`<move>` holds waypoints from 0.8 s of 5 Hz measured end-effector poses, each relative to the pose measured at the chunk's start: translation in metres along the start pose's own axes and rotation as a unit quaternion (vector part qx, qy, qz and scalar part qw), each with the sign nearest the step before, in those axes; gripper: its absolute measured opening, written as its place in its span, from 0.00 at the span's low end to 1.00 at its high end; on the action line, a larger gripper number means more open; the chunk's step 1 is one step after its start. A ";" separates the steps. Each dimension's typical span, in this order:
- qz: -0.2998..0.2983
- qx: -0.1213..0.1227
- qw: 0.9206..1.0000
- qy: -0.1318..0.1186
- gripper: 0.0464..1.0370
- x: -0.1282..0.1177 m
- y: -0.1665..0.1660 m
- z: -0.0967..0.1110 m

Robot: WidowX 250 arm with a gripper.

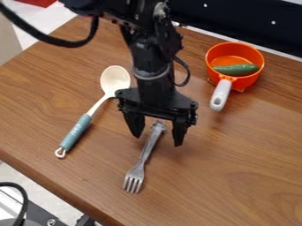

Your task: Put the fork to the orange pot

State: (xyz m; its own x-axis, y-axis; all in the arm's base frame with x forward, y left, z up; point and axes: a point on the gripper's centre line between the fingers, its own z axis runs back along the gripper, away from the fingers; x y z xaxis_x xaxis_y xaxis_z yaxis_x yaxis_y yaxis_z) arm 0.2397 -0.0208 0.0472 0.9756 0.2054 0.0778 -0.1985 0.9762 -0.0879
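One slim metal fork point(142, 163), tines towards seven o'clock on the wood-grain surface point(236, 176), its handle end by my released hand point(157, 140); one round orange pot point(251, 80), at the fork's one o'clock.

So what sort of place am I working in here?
Probably a robot lab's test table with kitchen props: a wood-grain tabletop holds a small orange pot with a grey handle and a white spoon with a blue-grey handle, beneath a black robot arm.

One fork point(147, 151), one spoon point(85, 121), one orange pot point(252, 80), apparently one cucumber point(237, 69).
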 end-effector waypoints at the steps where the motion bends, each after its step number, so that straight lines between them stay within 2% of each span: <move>1: -0.001 0.007 1.000 0.017 0.96 -0.003 0.004 -0.007; 3: 0.004 0.032 0.999 0.027 0.92 -0.006 0.013 -0.015; 4: -0.001 0.034 0.999 0.029 0.66 -0.006 0.012 -0.017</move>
State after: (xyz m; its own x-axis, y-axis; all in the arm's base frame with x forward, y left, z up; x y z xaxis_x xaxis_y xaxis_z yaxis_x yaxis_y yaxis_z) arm 0.2329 -0.0113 0.0291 0.9794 0.2010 0.0203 -0.2006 0.9795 -0.0206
